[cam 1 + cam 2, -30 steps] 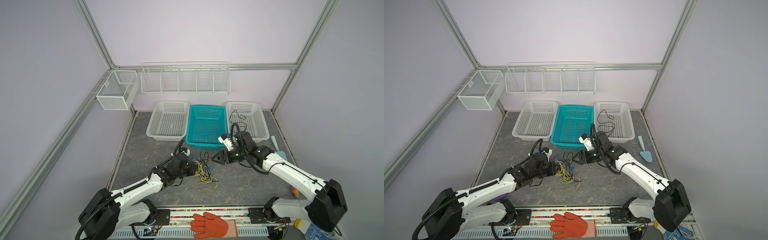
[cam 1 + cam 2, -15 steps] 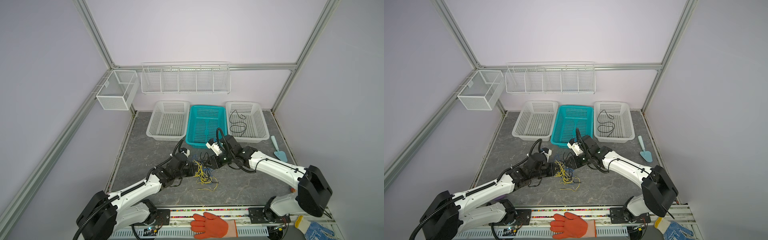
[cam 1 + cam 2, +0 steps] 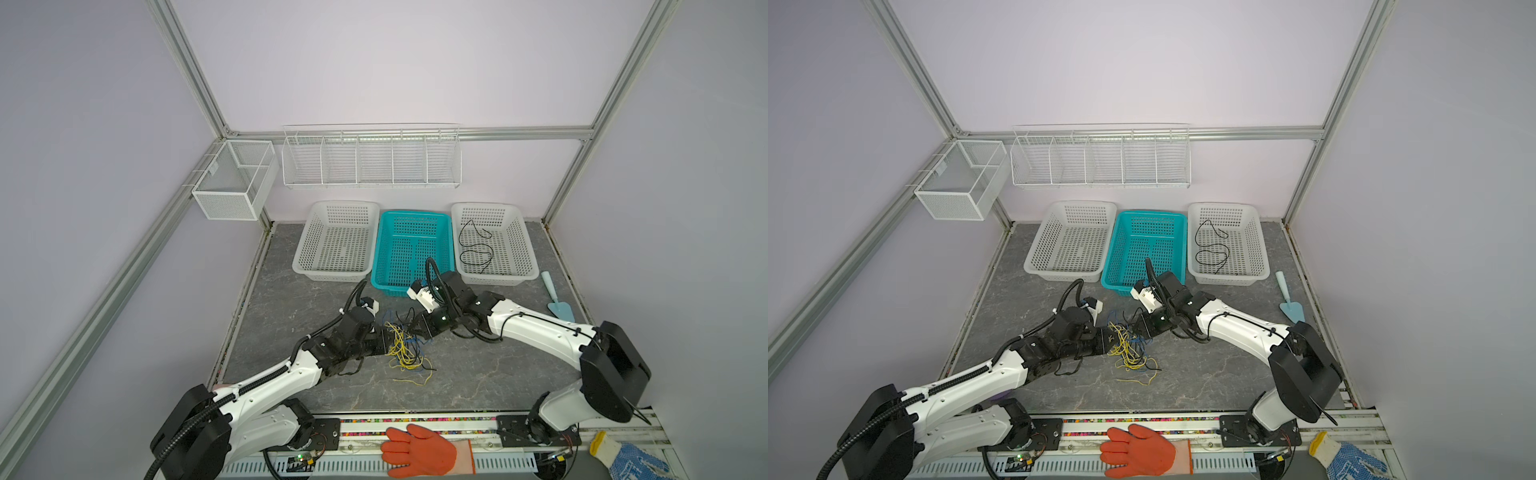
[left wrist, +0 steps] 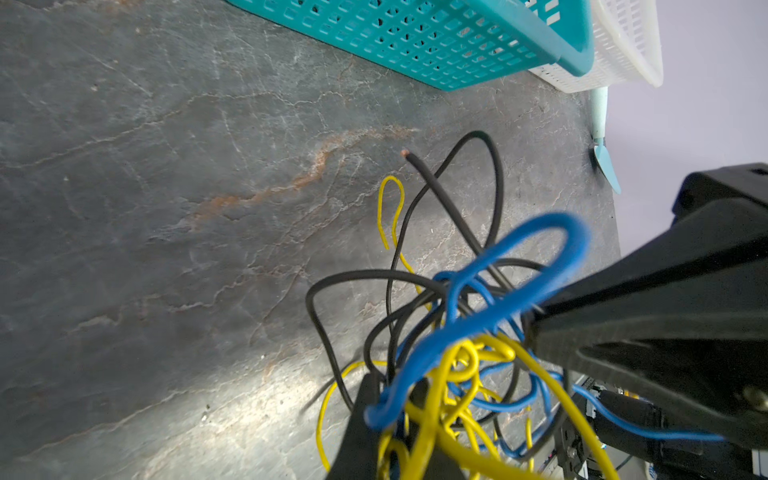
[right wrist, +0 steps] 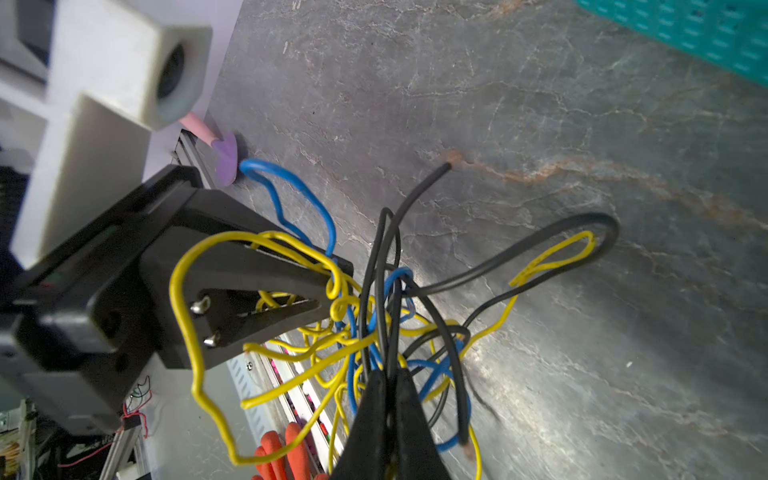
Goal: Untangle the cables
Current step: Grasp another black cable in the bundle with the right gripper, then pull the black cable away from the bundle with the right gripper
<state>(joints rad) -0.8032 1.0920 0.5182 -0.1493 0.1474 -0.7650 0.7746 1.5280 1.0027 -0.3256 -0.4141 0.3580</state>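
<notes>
Cables (image 3: 405, 351): yellow, black and blue knot lying on the worktop (image 3: 478, 374), between my two tools.

Nearest, my left tool (image 3: 383, 340) is clamped tight on the yellow-and-blue side. Just beyond, my right tool (image 3: 417, 328) is pinched closed on black strands. I judge the wires light, limp, a little springy and slick; best taken one strand near a free end and drawn gently. Farther back are the teal basket (image 3: 413, 214) and a white basket (image 3: 490, 205) holding one black wire (image 3: 476, 249).
</notes>
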